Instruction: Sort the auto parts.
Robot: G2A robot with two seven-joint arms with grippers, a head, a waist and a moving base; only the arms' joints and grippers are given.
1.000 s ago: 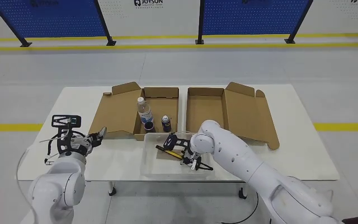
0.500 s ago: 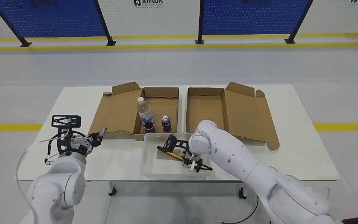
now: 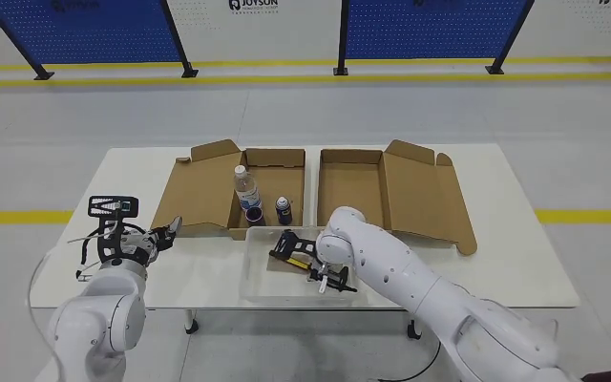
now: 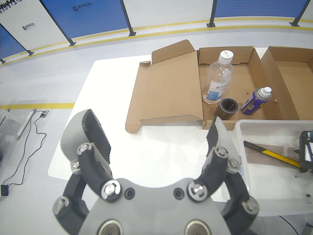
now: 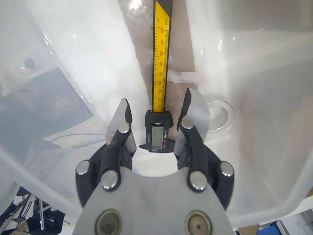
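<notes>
Both our grippers stand spread: the right gripper [image 5: 157, 98] straddles the caliper [image 5: 161, 50] at its display head, not touching, inside the clear bin [image 5: 244, 50]; the left gripper [image 4: 151, 118] hangs over the table [image 4: 156, 143], bin beside it

The digital caliper [image 5: 160, 69] is black, with a yellow scale ruled in fine black lines, a grey display and a small red button. The plastic bin [image 4: 269, 121] is translucent white. The left cardboard box [image 3: 205, 196] and the right cardboard box [image 3: 420, 196] are plain brown. The water bottle [image 4: 217, 81] is clear, with a white cap and a blue-and-white label. The spray can [image 4: 255, 100] is purple-blue, capped white. The short cylinder [image 4: 227, 108] is black. The table [image 4: 102, 99] is white. The left gripper [image 4: 151, 118] and the right gripper [image 5: 157, 96] have black ribbed pads [image 4: 96, 133] on silver-grey metal.
</notes>
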